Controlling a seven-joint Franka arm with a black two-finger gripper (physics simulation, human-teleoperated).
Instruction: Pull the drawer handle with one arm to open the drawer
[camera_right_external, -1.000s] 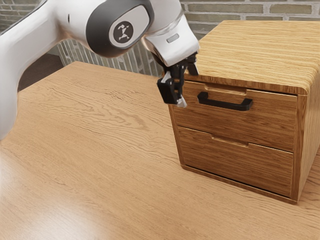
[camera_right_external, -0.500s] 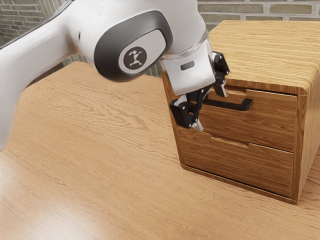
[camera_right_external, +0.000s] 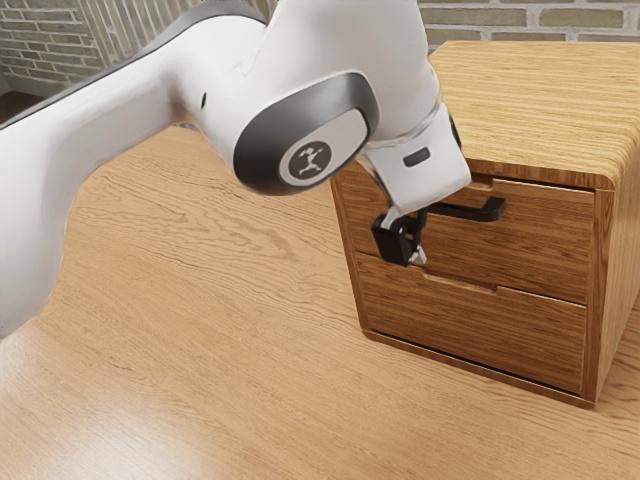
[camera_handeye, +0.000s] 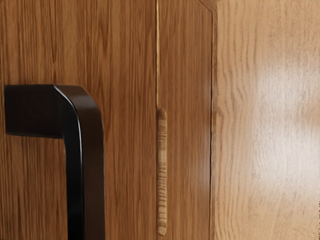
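My end effector (camera_right_external: 430, 215) stands wide at the near end of the drawer handle (camera_right_external: 472, 208), with one finger (camera_right_external: 402, 240) just below the bar. The handle, a black bar with bent ends, runs level from the end effector toward the exterior view's right, across the shut top drawer (camera_right_external: 530, 245).
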